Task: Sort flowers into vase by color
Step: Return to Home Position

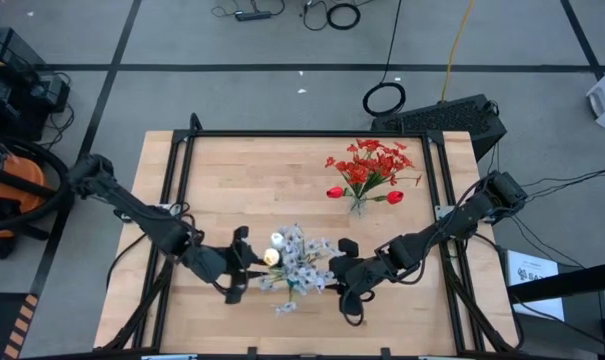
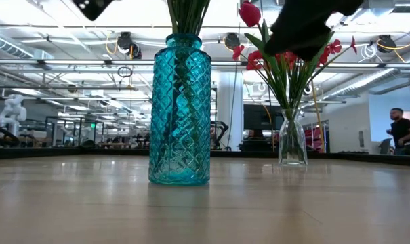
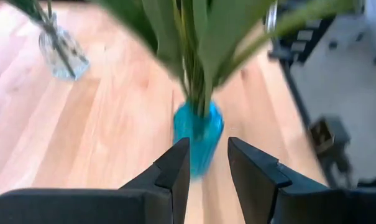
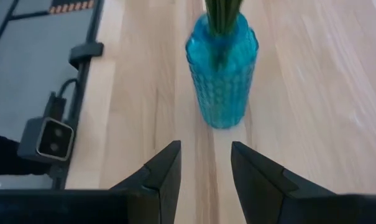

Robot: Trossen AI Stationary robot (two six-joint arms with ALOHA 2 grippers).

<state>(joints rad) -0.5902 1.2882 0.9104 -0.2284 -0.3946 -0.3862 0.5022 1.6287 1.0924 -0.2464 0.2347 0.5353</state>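
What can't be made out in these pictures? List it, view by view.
Low view: the blue vase shows only stems, blossoms cut off by the top edge; a dark arm hides part of the red flowers.
High view: pale flowers cover the blue vase.
Left wrist view: the clear vase is blurred, its flowers cut off by the edge.
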